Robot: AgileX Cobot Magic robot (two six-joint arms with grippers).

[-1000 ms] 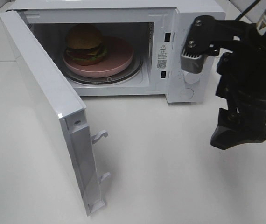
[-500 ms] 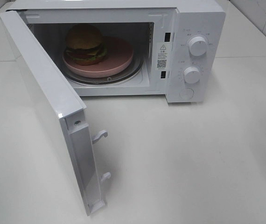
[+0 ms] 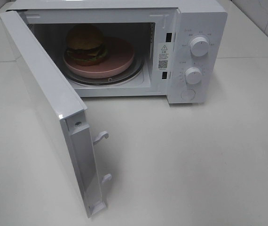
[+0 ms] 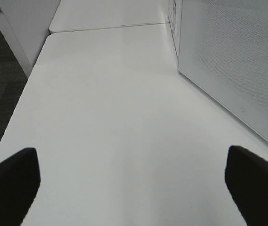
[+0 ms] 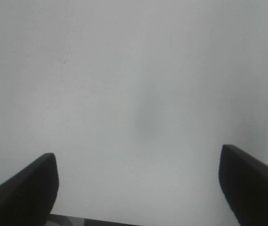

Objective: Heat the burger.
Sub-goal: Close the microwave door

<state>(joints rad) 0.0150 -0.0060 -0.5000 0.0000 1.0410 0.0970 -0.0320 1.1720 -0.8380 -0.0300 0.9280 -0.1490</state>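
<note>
Burger [image 3: 85, 44], domed golden bun, sat at 10 o'clock on a smooth pink round plate [image 3: 117, 59] inside the white microwave [image 3: 200, 19]. The door [image 3: 44, 94] hung wide open. Frame sticker [image 3: 163, 55]: warning triangle, QR code, print unreadable. Matte tabletop [image 3: 195, 160] spread toward 5 o'clock. Left hand [image 4: 133, 186] and right hand [image 5: 141, 188] gaped, gripping nothing.

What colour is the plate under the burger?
The plate is pink; the exterior high view shows it best.

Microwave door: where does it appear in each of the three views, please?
Exterior high: the microwave door stands open at the left, swung toward the camera.
Left wrist: it is the perforated panel standing beside the white table.
Right wrist: not in it.
Shared landmark: the white table.
</note>
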